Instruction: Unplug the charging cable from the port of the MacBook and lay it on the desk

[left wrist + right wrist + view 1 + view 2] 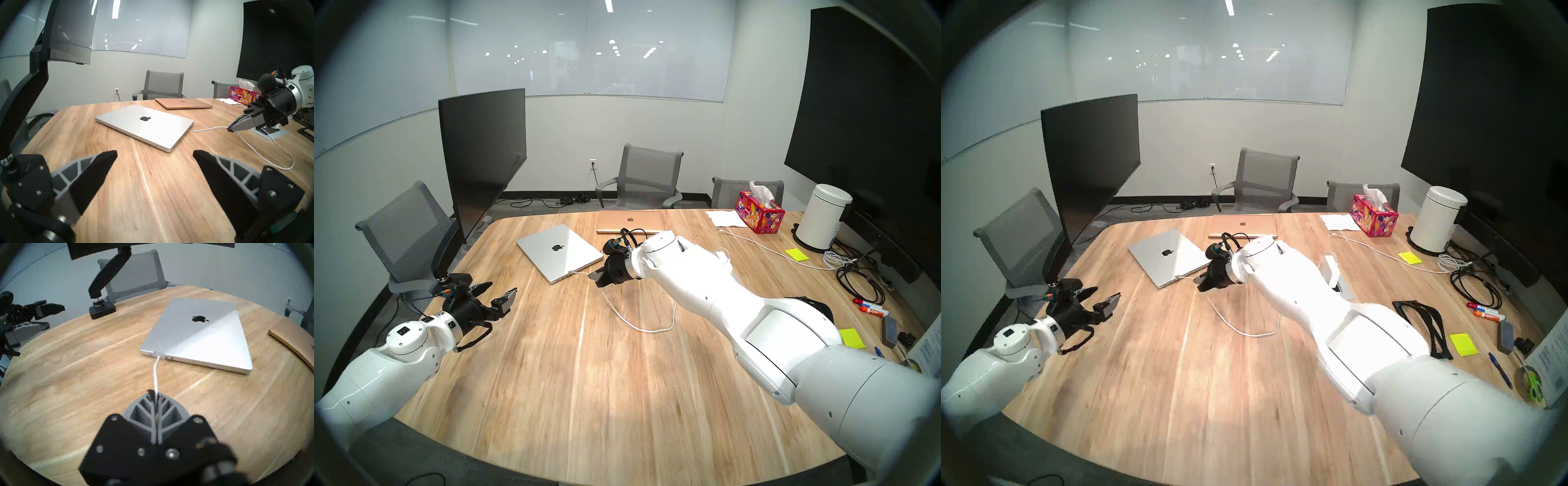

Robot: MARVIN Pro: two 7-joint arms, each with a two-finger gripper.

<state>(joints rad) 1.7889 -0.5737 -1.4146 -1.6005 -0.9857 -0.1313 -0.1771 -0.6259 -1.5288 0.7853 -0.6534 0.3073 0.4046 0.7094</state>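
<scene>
The silver-grey MacBook (558,253) lies closed on the wood-grain desk (585,390). My right gripper (595,276) is shut on the thin white charging cable (619,314) a short way from its connector. The connector (159,355) sits at the MacBook's (195,338) near side edge. In the left wrist view the tip (193,131) shows a small gap from the MacBook (144,125). The cable loops back over the desk toward the white power brick (1331,266). My left gripper (502,287) is open and empty, above the desk's left side.
A rose-gold laptop (631,220) lies behind the MacBook. A monitor (483,159) stands on an arm clamped at the desk's left edge (453,278). A tissue box (758,212), white canister (823,217), black cables (857,278), markers and sticky notes sit at the right. The outlet box (1343,290) is under my right arm.
</scene>
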